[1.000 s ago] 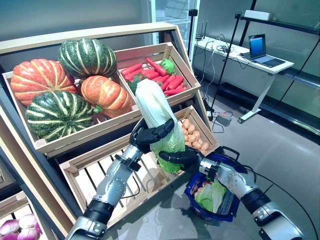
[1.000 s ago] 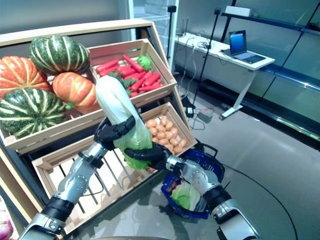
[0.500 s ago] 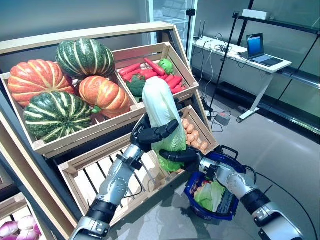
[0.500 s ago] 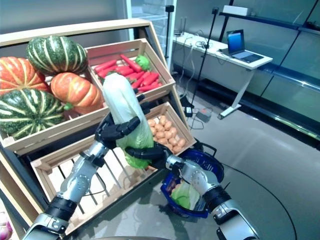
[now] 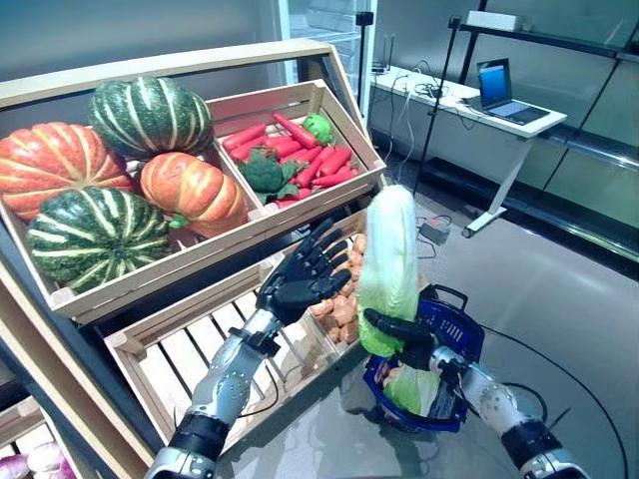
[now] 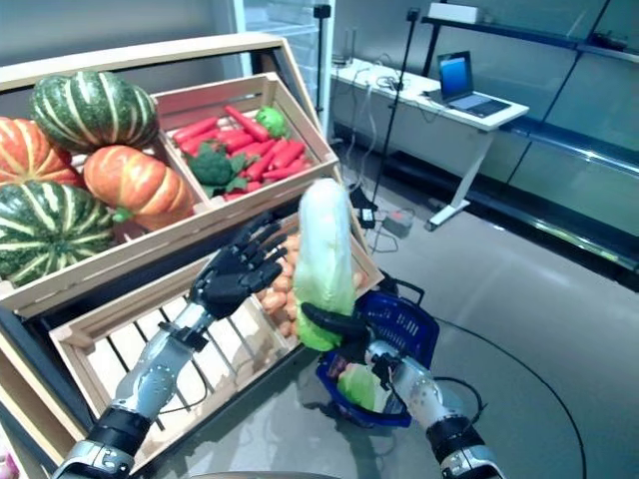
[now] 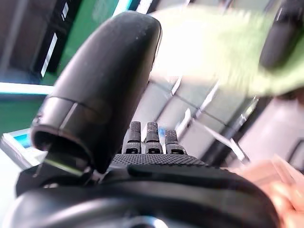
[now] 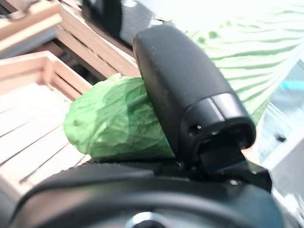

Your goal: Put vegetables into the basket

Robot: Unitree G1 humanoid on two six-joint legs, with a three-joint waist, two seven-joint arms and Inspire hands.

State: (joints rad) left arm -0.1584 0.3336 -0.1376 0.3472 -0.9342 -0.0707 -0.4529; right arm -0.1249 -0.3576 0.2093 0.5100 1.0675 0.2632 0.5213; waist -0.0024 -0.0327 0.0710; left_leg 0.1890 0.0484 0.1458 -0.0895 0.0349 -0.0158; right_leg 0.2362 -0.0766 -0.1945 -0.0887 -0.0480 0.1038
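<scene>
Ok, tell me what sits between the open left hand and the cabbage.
Only potatoes in the lower crate lie behind that gap in the left eye view. The left hand is spread, clear of the cabbage, which the right hand alone grips.

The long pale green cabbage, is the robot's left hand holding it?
No. The left hand is spread open beside the long pale green cabbage; only the right hand grips its leafy end above the blue basket.

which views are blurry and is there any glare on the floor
Left wrist view: the cabbage past the open left hand is smeared. Right wrist view: the leaf gripped by the right hand is sharp, the crates soft. Left eye view: crisp, with sheen on the floor.
</scene>
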